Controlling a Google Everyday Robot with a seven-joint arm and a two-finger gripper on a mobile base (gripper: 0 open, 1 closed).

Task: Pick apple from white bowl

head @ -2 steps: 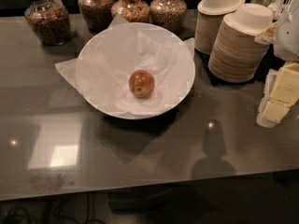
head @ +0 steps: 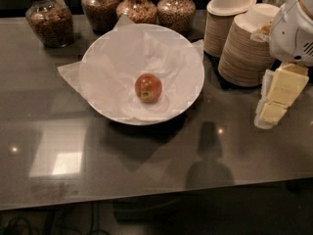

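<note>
The apple (head: 148,87) is small, red with yellowish patches, and lies near the middle of the white bowl (head: 98,77). The bowl is wide, shallow and lined with crinkled white paper, and stands on the dark glossy counter. My gripper (head: 274,104), pale yellow under a white arm housing (head: 293,31), hangs at the right edge of the view. It is to the right of the bowl, well apart from the apple, and holds nothing that I can see.
Two stacks of small tan paper bowls (head: 244,48) stand just right of the white bowl, close to the gripper. Several glass jars of grains (head: 49,18) line the back edge. The counter's front edge (head: 146,195) runs along the bottom.
The gripper has moved a little to the left, toward the bowl. The apple and bowl have not moved.
</note>
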